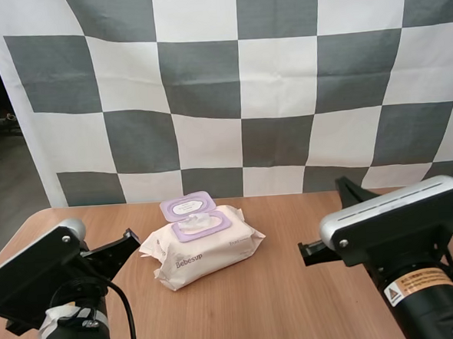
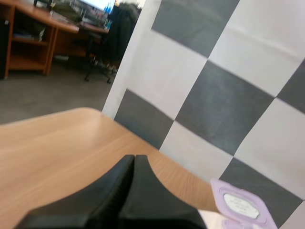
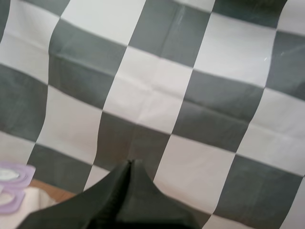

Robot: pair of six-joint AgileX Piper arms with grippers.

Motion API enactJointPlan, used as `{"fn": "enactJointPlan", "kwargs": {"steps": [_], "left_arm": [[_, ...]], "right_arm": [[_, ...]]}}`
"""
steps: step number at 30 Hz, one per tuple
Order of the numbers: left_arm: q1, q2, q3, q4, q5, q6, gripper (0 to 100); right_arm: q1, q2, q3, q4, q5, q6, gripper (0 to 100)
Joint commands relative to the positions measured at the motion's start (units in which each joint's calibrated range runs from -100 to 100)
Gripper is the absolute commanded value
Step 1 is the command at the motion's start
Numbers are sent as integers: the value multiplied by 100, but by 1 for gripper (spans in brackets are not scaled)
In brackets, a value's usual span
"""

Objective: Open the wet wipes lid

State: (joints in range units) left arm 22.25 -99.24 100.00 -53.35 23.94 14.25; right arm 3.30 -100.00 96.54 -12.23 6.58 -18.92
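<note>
Wet wipes pack (image 1: pixel 205 251) lies flat mid-counter (image 1: pixel 281 312), long axis approx 8-to-2 o'clock in high view, printed front side facing 6. Lid (image 1: pixel 187 206) is already flipped open, hinged at far edge and leaning back twd 11 o'clock, inner face up; a white wipe (image 1: pixel 199 221) shows in the purple-rimmed opening. Left claw (image 2: pixel 134 160) has its fingers together as one dark wedge, holding nothing, well above the counter just beside pack's 9 o'clock end w/ the lid off to one side. Right claw (image 3: pixel 131 164) likewise pressed together, empty, at pack's 3 o'clock side, well apart from it.
</note>
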Motion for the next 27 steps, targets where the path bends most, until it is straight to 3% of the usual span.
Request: {"fn": "enactJointPlan", "kwargs": {"steps": [1,5,10,14,17,21,22,25,27], "left_arm": [[-169,-76,0,-2220,-599,2238,0],[-373,-76,0,-1547,-599,2238,0],[-750,-76,0,-827,-576,2324,0],[-1093,-76,0,1136,-650,2875,1],[-1306,-76,0,2472,-591,2876,1],[-1566,-76,0,4326,430,2876,1],[-1620,-76,0,4525,717,2866,1],[-1786,-76,0,4290,752,1957,1],[-1881,-76,0,4370,728,667,1]], "right_arm": [[-7,0,346,49,52,-8,0],[-169,0,346,541,72,-8,0],[-280,0,346,1883,416,-8,0],[-280,0,346,2047,532,-8,0],[-280,0,346,2047,532,-8,0],[-280,0,346,2047,532,-8,0],[-280,0,346,2047,532,-8,0],[-280,0,346,2047,532,-8,0],[-280,0,346,2047,532,-8,0]]}}
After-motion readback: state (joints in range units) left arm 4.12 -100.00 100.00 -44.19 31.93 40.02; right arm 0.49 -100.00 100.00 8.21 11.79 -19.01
